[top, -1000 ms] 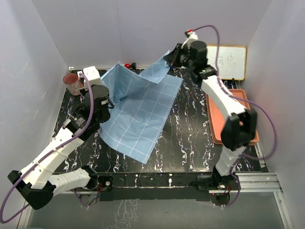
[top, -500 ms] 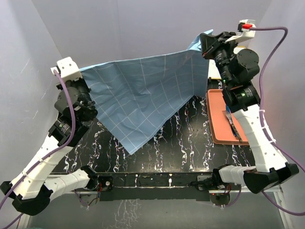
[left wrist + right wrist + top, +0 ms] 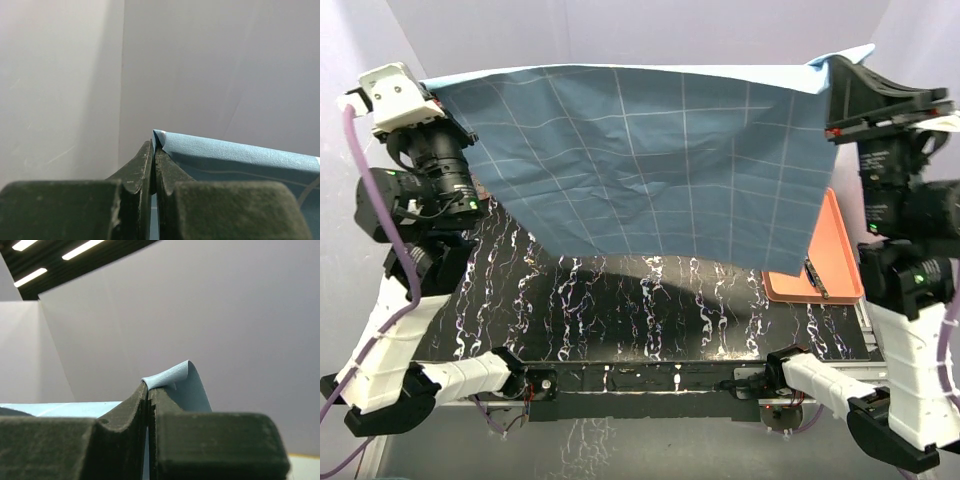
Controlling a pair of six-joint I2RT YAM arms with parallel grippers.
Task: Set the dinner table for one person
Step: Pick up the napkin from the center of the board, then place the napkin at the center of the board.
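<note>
Left gripper (image 3: 153, 146) is pinching hard: its fingers are pressed together on the top corner of the light-blue cloth (image 3: 225, 156), and in the wrist view the corner is poking up just past the tips. In the overhead view the left gripper (image 3: 432, 84) is riding high at the far left, with its arm rising steeply from the near edge.

Over to the right gripper (image 3: 148, 388), and it is doing the same: fingers are squeezed together on the opposite top corner, and a small flap of cloth (image 3: 181, 380) is curling over the tips. From above, the right gripper (image 3: 840, 76) is sitting high at the far right.

Between the two, the cloth (image 3: 650, 150) is hanging stretched like a curtain, its white grid lines facing the camera and its top edge running nearly level from one gripper to the other. Its lower edge is sloping down towards the right.

Below it, the worktop (image 3: 620, 315), black with white veins, is lying flat in front of the arm bases, a shadow falling across it under the cloth. At its right side an orange tray (image 3: 832, 255) is resting, partly hidden by the hanging cloth, with a thin dark utensil (image 3: 815, 280) lying in it, too small to name.
</note>
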